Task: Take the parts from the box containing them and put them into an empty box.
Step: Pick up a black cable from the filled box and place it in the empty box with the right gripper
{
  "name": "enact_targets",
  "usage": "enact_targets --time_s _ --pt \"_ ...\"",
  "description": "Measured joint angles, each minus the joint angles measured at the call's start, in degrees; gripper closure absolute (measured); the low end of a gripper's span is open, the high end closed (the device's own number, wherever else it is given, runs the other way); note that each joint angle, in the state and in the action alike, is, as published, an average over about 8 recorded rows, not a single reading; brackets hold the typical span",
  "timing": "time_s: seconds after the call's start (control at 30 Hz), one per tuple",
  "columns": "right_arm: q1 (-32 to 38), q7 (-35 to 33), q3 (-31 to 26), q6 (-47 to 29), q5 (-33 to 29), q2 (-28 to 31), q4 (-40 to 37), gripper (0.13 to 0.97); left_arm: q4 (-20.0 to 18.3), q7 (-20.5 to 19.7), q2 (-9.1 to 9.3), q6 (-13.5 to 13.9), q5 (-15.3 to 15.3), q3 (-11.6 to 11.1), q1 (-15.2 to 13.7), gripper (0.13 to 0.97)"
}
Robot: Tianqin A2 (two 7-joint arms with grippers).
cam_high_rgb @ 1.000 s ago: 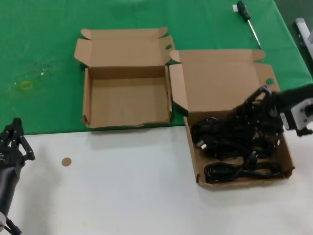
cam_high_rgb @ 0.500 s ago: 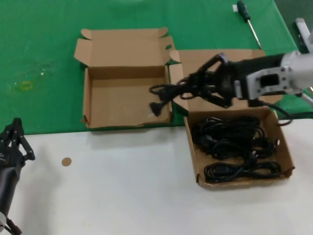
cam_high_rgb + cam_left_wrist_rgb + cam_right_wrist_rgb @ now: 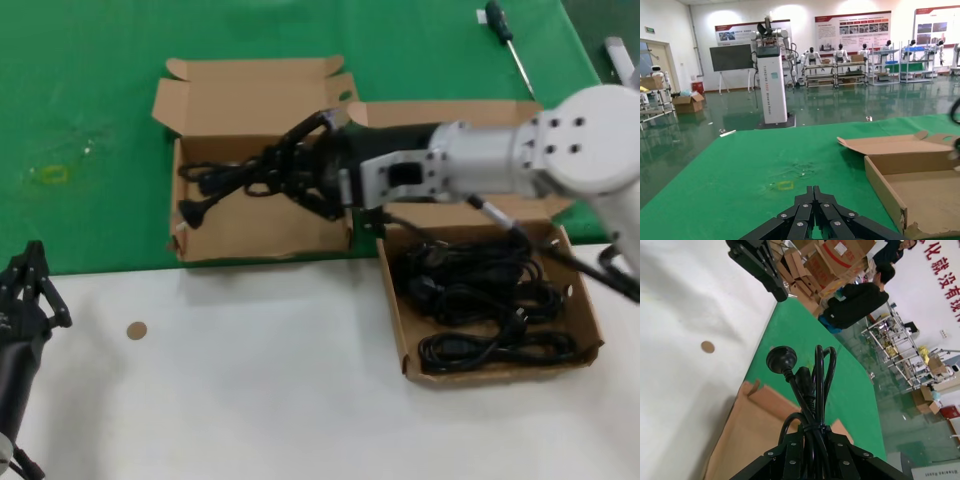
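Right tool [image 3: 812, 450] clamps 1 black power cord [image 3: 812, 390] above the empty box [image 3: 747, 440].

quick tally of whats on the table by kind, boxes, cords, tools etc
Cardboard boxes: 2, the smaller box and the larger box.
Power cord bundles: at least 3; one held by the right gripper over the smaller box, the rest tangled in the larger box, exact number unclear.
Screwdriver: 1.
Total: at least 6.
The left gripper is parked.

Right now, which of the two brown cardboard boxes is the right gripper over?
The smaller shallow brown cardboard box; the right gripper holds a black power cord above it.
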Motion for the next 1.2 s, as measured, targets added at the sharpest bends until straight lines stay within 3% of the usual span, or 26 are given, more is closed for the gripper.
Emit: enact_targets --time_s 0.5,1.2 --pt "3.66 -11.07 -0.39 6.04 0.78 -8.73 -19.17 0.876 0.0 0.0 0.0 0.0 0.0 0.0 0.0 0.945" --pt "7.44 -21.6 1.92 8.28 2.87 -12.62 -33.58 0.846 0.0 0.0 0.0 0.0 0.0 0.0 0.0 0.945"
